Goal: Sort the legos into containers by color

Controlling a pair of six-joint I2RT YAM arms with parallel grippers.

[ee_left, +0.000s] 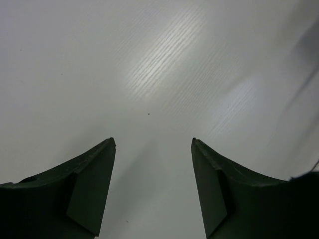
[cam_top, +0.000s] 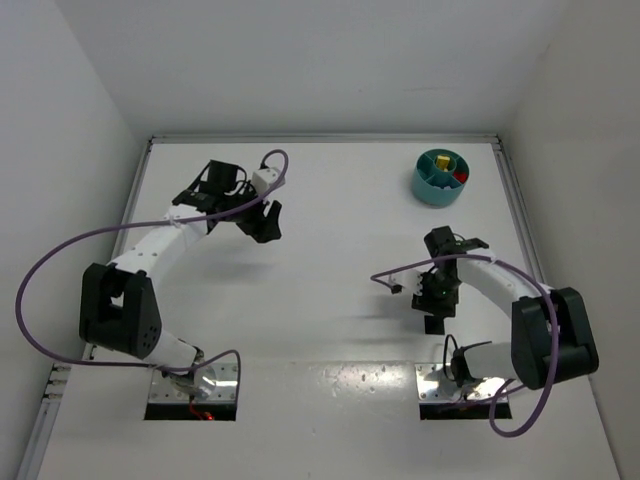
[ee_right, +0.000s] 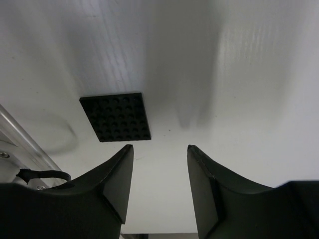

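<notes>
The legos, taken from the near edge outward: the closest piece is a flat black studded plate [ee_right: 115, 117] lying on the white table [cam_top: 330, 200]. It sits just ahead of the right gripper [ee_right: 160, 146] and a little to the left of its fingers, apart from them. That gripper is released: its two dark fingers stand apart over bare table with nothing between them. It points almost straight down.

Further out and well off to the left, the left gripper [ee_left: 153, 139] hangs over the table. It too is released, its fingers spread wide with only white surface between them. A purple cable [cam_top: 60, 250] loops from the left arm's base out to its wrist.

Farthest away is the round teal dish [cam_top: 425, 192], near the back wall. It is well behind the right gripper and far to the right of the left one. The small bricks lie inside it. A yellow brick [cam_top: 441, 160] sits in a compartment on the far side, and a red brick [cam_top: 461, 178] in a compartment on the right side. Finer detail of the dish's inside is too small to tell.
</notes>
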